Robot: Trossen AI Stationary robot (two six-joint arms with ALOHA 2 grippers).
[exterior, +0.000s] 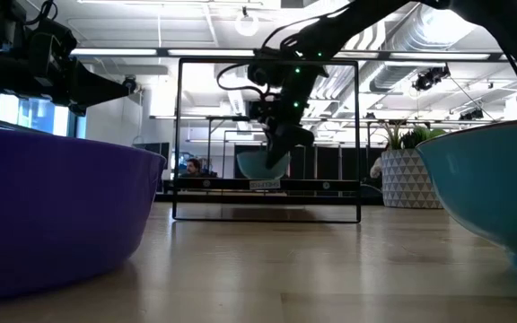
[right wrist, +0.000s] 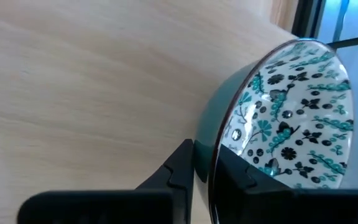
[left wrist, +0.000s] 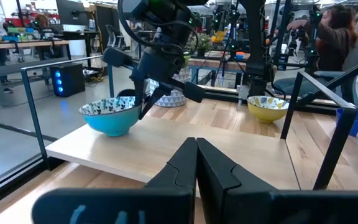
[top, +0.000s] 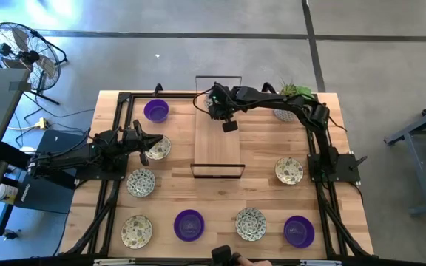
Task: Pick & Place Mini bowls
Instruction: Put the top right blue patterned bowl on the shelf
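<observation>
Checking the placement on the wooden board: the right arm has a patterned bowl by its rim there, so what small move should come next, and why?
Probably open the right end effector fully and lift clear. Its fingers straddle the rim of the bowl, and the left wrist view shows the bowl resting on the board, so it looks delivered.

hidden: held bowl (top: 211,102) under right arm, high view | cut off: purple bowl (exterior: 52,211), low view
</observation>
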